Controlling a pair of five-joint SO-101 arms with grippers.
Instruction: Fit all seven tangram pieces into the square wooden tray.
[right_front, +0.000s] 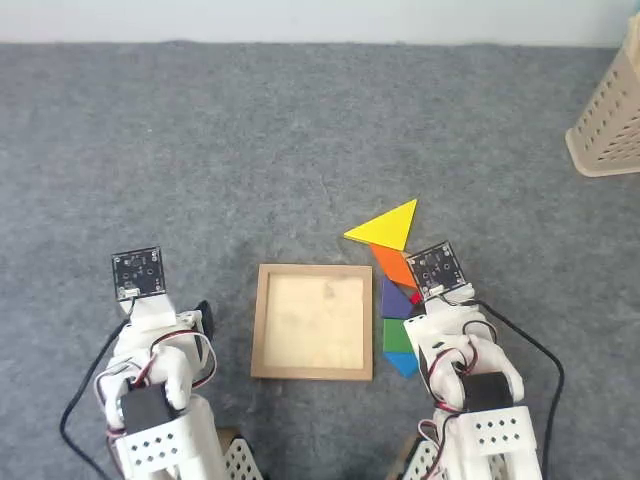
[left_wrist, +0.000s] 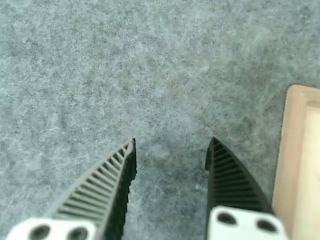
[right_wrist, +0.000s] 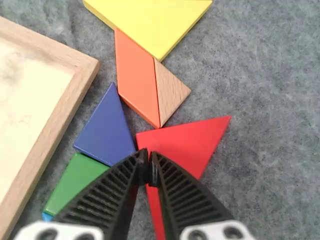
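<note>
Tangram pieces: seven, clustered on desk just beside square wooden tray, on right arm's side, none inside. Right gripper: closed, tips over red triangle. Left gripper: parted, empty, across tray.

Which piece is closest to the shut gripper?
The red triangle. The right gripper is right at its edge. The blue triangle lies beside it; the orange piece and yellow piece lie farther off.

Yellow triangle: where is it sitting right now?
In the high view the yellow triangle lies on the grey mat just beyond the wooden tray's far right corner, against the orange piece.
</note>
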